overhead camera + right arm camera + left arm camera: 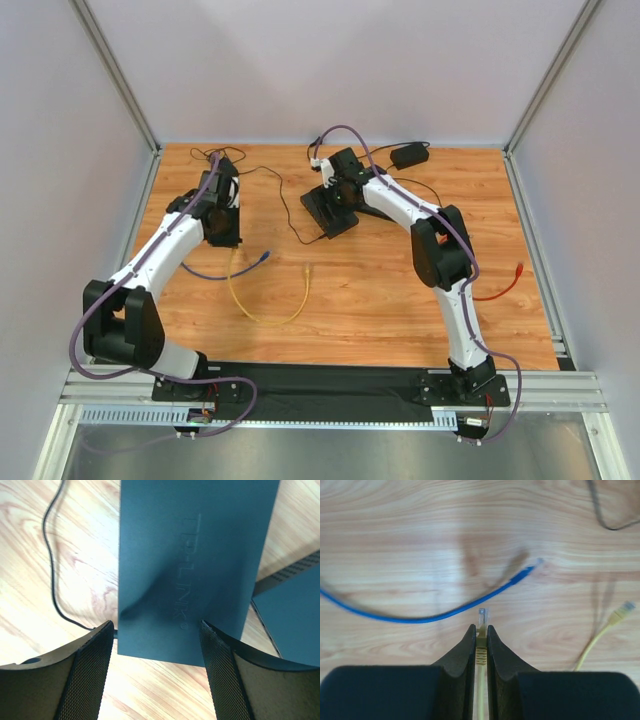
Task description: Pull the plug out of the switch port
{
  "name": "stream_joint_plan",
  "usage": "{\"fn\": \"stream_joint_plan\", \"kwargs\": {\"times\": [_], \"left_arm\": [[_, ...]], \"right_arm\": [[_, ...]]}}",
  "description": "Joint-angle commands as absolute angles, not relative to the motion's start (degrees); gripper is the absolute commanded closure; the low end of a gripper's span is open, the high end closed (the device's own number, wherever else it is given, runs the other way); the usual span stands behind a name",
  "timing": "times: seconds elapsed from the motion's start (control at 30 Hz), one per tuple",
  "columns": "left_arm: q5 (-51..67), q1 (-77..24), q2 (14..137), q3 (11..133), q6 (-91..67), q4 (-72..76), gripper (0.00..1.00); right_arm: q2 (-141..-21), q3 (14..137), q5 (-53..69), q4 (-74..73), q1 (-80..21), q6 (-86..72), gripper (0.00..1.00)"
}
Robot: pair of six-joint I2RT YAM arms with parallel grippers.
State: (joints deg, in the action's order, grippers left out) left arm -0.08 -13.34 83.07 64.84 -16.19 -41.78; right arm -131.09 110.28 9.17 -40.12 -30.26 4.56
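Observation:
My left gripper (480, 630) is shut on the plug of the yellow cable (481, 652); its clear tip (483, 616) sticks out past the fingertips, free above the wood. In the top view this gripper (222, 228) is at the left, away from the switch (333, 207), and the yellow cable (245, 305) trails from it across the table. My right gripper (155, 630) is open over the near edge of the dark teal TP-LINK switch (190, 560), one finger at its left edge and the other over its top, not touching it. The switch ports are hidden.
A blue cable (420, 617) with its plug (526, 571) lies loose ahead of the left gripper. The yellow cable's other plug (623, 611) lies to the right. A black power lead (50, 565) runs to the switch. An adapter (408, 155) and an orange cable (500, 286) lie at the right.

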Motion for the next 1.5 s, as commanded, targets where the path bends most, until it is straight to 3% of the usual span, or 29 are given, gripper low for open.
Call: {"fn": "stream_joint_plan", "kwargs": {"times": [0.0,0.33,0.5,0.63,0.9,1.0,1.03,1.13,1.27,1.47], "left_arm": [[-10.71,-11.25,83.58,69.43,-11.26,-51.41,1.0],[-33.02,-5.98,95.41,82.07,-2.47,-54.32,1.0],[-36.73,-3.52,104.75,88.32,1.13,-51.95,1.0],[-39.88,-2.11,107.92,87.98,5.8,-41.95,0.99],[-35.16,-1.14,112.49,90.43,8.7,-33.92,0.97],[-37.35,-1.06,115.57,93.16,6.69,-34.01,0.87],[-38.14,-1.05,116.45,94.47,5.55,-34.27,0.73],[-38.32,-1.05,116.2,98.42,-1.8,-37.77,0.51],[-34.29,-1.23,111.29,101.08,-16.94,-41.84,0.44],[-25.75,-7.99,98.71,90.1,-23.9,-28.75,0.4]], "right_arm": [[-132.63,107.58,14.15,-42.8,-30.5,4.39,0.29],[-132.1,107.84,16.0,-42.36,-30.59,4.75,0.29],[-132.36,107.93,16.26,-42.45,-30.59,4.92,0.29],[-132.36,107.84,16.0,-42.45,-30.5,5.1,0.29],[-133.15,108.63,15.91,-42.63,-30.59,5.01,0.29],[-133.5,108.98,15.91,-42.8,-30.5,5.1,0.29],[-133.59,109.07,16.0,-42.89,-30.5,5.1,0.29],[-134.21,109.68,16.0,-43.06,-30.5,4.83,0.29],[-134.3,110.22,16.26,-42.98,-30.5,4.57,0.29],[-132.19,108.72,17.05,-39.82,-30.5,3.52,0.29]]}}
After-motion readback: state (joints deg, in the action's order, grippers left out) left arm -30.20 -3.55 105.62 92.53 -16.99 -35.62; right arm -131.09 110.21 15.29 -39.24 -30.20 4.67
